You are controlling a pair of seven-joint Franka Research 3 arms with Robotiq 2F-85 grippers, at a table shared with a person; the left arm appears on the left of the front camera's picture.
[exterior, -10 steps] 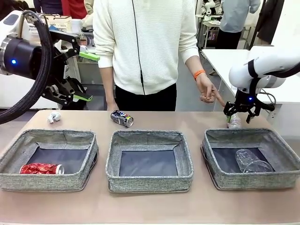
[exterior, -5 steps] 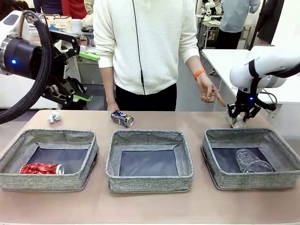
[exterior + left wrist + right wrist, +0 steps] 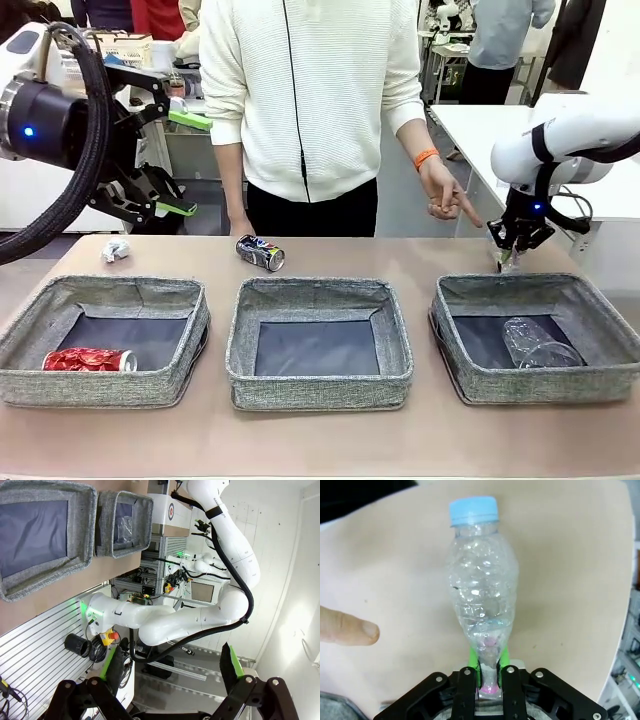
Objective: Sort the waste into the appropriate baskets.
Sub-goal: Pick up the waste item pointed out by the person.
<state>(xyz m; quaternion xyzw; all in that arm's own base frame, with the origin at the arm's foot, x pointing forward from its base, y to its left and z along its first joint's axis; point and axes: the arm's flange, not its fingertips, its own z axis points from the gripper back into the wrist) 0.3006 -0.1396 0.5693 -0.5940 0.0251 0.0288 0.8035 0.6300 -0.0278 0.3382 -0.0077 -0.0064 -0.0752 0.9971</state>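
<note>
The right end effector (image 3: pixel 489 662) pinches the small clear pink-labelled plastic bottle (image 3: pixel 481 585) by its base, seemingly bound for the nearby grey woven basket (image 3: pixel 540 385); the left end effector (image 3: pixel 170 662) gapes.

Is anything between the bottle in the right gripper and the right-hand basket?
Nothing visible. The right gripper holds the small bottle just beyond the right basket; the person's finger points from beside it.

The 3 baskets (image 3: pixel 318 385) are speckled grey weave with dark bottoms; the table (image 3: pixel 400 255) is tan. The red can (image 3: pixel 88 360) carries white print; the blue can (image 3: pixel 261 253) is dark. The paper wad (image 3: pixel 116 250) is white. The small bottle (image 3: pixel 482 615) is clear, with a light-blue cap (image 3: pixel 473 510) and a pink label, between green pads (image 3: pixel 474 656).
</note>
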